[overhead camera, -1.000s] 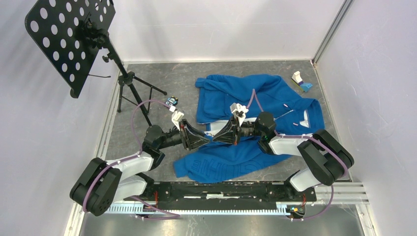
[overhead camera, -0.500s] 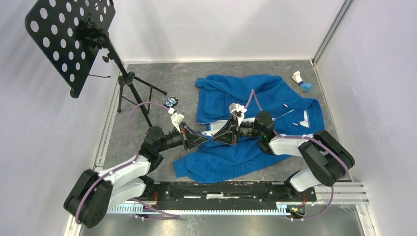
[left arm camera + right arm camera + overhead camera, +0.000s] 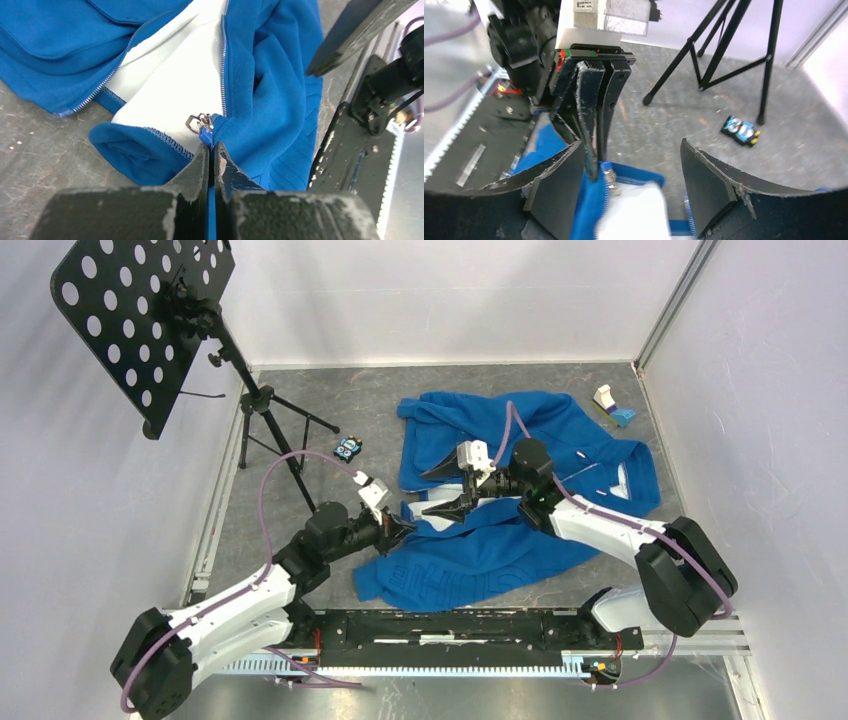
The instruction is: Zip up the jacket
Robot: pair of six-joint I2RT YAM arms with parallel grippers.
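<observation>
The bright blue jacket [image 3: 530,435] lies spread on the grey floor, its front open and white lining [image 3: 170,80] showing between the two silvery zipper rows. My left gripper [image 3: 402,525] is shut on the jacket's bottom hem, just below the metal zipper slider [image 3: 199,121]. In the left wrist view its jaws [image 3: 212,150] pinch a strip of blue fabric. My right gripper [image 3: 436,491] hovers open over the same corner, with nothing between its fingers [image 3: 556,187]. The right wrist view shows the left gripper's fingers [image 3: 596,115] closed beside the slider [image 3: 610,177].
A black perforated music stand [image 3: 140,310] on a tripod [image 3: 275,425] stands at the back left. A small blue-and-black object [image 3: 347,448] lies near the tripod. A white and blue item [image 3: 608,403] sits at the back right corner. Walls enclose three sides.
My left gripper has closed on the hem by the slider. My right gripper has let go, opened wide and drawn back toward the far side.
</observation>
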